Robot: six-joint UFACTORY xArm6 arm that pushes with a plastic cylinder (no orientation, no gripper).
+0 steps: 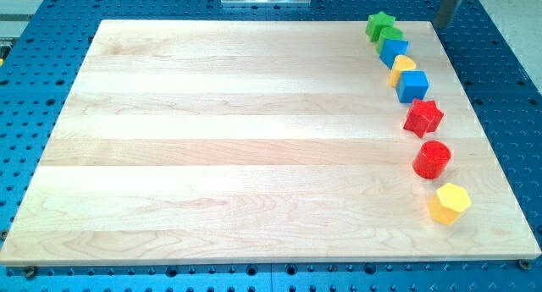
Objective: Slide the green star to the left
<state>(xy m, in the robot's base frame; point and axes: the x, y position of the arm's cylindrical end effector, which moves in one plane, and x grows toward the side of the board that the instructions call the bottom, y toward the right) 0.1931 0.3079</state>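
Wooden table (254, 140) over blue pegboard holds the green star (380, 25) at its far right top corner, unmoved as far as I can judge, while my tip (442, 23), a gripless rod, stands right of the star, apart.

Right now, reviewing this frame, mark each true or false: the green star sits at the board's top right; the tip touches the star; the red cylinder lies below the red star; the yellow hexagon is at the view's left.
1. Green star at the wooden board's top right: true.
2. My tip touches it: false, it stands apart, to the star's right.
3. Red cylinder below the red star: true.
4. Yellow hexagon at the left: false, bottom right.
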